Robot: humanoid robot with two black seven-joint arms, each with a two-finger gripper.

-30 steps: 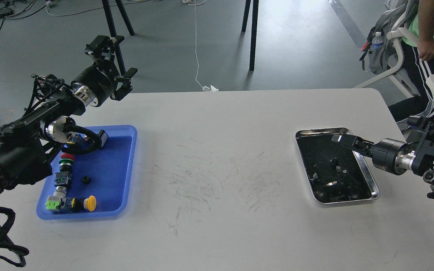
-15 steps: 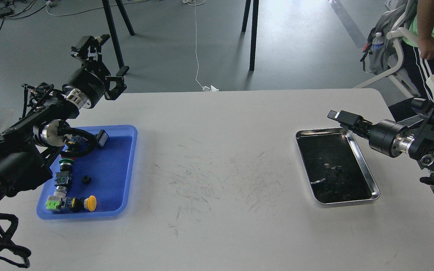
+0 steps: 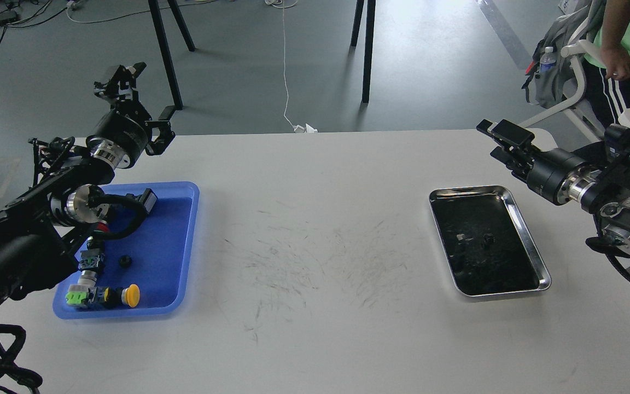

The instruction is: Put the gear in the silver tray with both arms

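The silver tray lies on the white table at the right. A small black gear rests on its dark bottom near the middle. My right gripper is raised above the table beyond the tray's far right corner, apart from it, its fingers slightly apart and empty. My left gripper is raised past the table's far left edge, behind the blue tray, with its fingers spread wide and empty. A second small black gear lies in the blue tray.
The blue tray also holds push buttons with red, green and yellow caps along its left side, partly under my left arm. A person and a chair stand at the far right. Tripod legs stand behind the table.
My right gripper has lifted from over the silver tray and moved up and toward the back. My left gripper has swung left and a little to the front. The gear stays in the silver tray.
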